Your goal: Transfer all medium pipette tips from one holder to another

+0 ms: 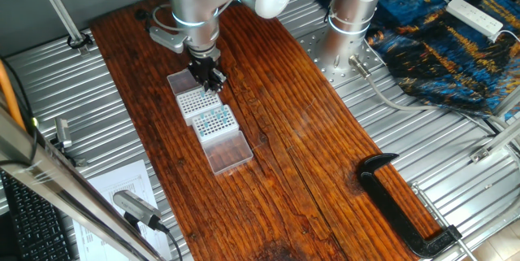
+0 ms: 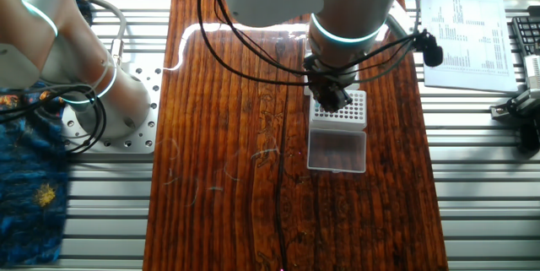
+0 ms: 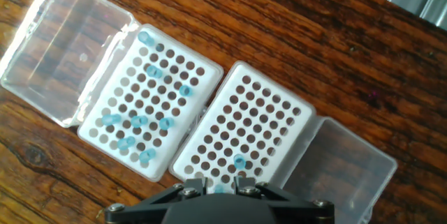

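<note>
Two white hole racks lie side by side on the wooden table. The source rack (image 3: pixel 143 98) (image 1: pixel 214 121) holds several medium pipette tips (image 3: pixel 140 121), seen as blue dots. In the other rack (image 3: pixel 244 123) (image 1: pixel 192 102) stands one tip (image 3: pixel 239 161). My gripper (image 3: pixel 219 185) (image 1: pixel 209 82) (image 2: pixel 334 99) hangs low over this rack's far edge. A blue tip (image 3: pixel 220 188) sits between the jaws with a slim white gap showing on each side of it. In the other fixed view the arm hides most of the racks.
Each rack's clear lid lies open flat: one lid (image 3: pixel 63 46) on the left, the other lid (image 3: pixel 342 168) on the right. A black clamp (image 1: pixel 402 208) rests at the table's near right. The second arm's base (image 1: pixel 345 29) stands at the back.
</note>
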Controlling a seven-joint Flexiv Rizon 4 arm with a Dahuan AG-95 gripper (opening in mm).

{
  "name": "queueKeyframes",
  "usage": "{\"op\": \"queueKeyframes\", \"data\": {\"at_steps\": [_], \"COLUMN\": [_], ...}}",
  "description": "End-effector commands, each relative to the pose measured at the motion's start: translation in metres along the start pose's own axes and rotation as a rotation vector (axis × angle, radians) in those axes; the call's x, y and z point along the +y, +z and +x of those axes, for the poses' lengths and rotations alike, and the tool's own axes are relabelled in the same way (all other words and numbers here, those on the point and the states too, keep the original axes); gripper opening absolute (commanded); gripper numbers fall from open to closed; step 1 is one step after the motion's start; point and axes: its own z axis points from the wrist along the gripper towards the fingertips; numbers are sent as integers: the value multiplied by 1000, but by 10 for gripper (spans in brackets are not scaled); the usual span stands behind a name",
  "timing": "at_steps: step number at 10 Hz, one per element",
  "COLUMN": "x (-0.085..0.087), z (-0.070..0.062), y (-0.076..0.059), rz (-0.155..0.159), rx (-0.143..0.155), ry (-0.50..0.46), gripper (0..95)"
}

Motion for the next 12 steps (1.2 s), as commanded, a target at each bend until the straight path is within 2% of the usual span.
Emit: {"op": "queueKeyframes", "data": {"at_steps": [1,2,3,8,12], "x": [1,1,1,1,1], "z": [1,1,1,1,0], "y": [-1,-1,-1,-4,-24], "rz": [1,1,1,-3,-11], "rx": [-2,-3,-3,-3,-3], "ry": [1,1,0,-7,-24], "gripper": [190,190,0,0,0]}}
